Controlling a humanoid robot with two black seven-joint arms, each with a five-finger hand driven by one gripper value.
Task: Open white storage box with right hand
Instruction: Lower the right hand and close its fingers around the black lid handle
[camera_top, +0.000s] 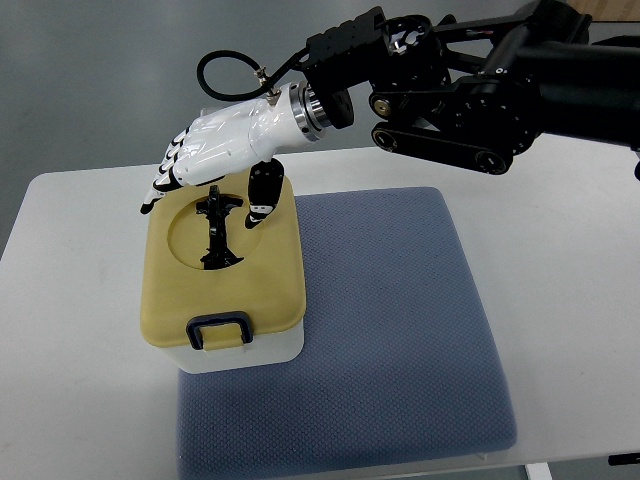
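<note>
Blue-grey mat (400, 330) fills the near part of the white table (560, 230); white storage box (240, 352) sits on the mat's left edge, partly overhanging onto the table, yellow lid (270, 285) on and looks fully seated; dark latch/handle (220, 329) at the lid's near edge, looks untouched; round recess w/ black centre handle (215, 232) on top. Risks, judged: hand is over the far edge, nowhere near the near latch, so if the latch locks the lid, pulling up from the far side may lift or tip the whole box; box is light-looking and straddles the mat edge, so a sideways push could slide it off the mat to the left; a finger could snag the black centre handle. Right hand (215, 150) comes in from the right, palm down, hovering over the lid's far-left corner; fingers (165, 180) extended and loosely spread, holding nothing; thumb (262, 195) hangs down toward the lid near the recess rim, contact can't tell. Left arm not visible.
</note>
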